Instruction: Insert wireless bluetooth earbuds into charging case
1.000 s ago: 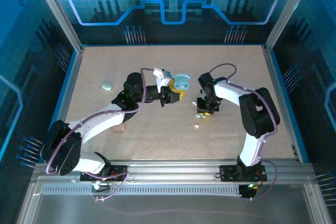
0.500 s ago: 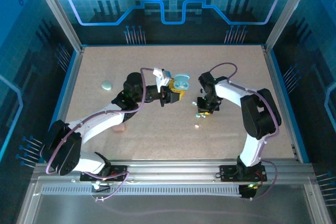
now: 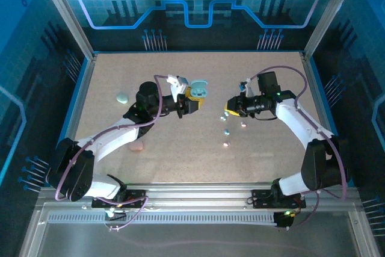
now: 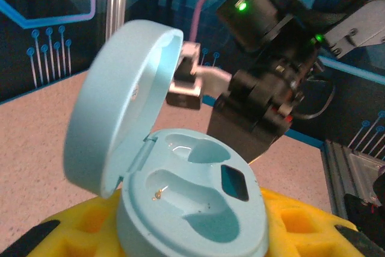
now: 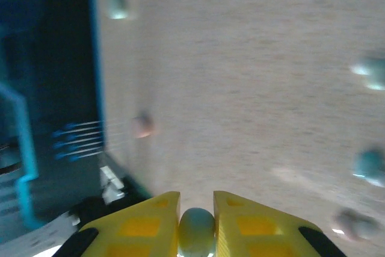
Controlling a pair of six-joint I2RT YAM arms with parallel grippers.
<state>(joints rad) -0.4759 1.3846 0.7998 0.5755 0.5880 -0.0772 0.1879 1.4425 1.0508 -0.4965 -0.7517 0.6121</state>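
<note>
We see left gripper (image 3: pixel 190 98) clamping open charging case (image 4: pixel 192 209), empty sockets (image 4: pixel 180 188) tilted toward right gripper (image 5: pixel 197 207), likely for loading. Right gripper, right of case, pinches pale earbud (image 5: pixel 197 231). Loose earbuds (image 3: pixel 227 132) on table (image 3: pixel 180 148), right of case.

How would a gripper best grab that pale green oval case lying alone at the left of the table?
Probably from straight above, pinching the pale green case across its shorter width. It lies flat on the table, low and rounded, well apart from the other things, so a side approach has little to catch and a lengthwise pinch would likely slip.
</note>
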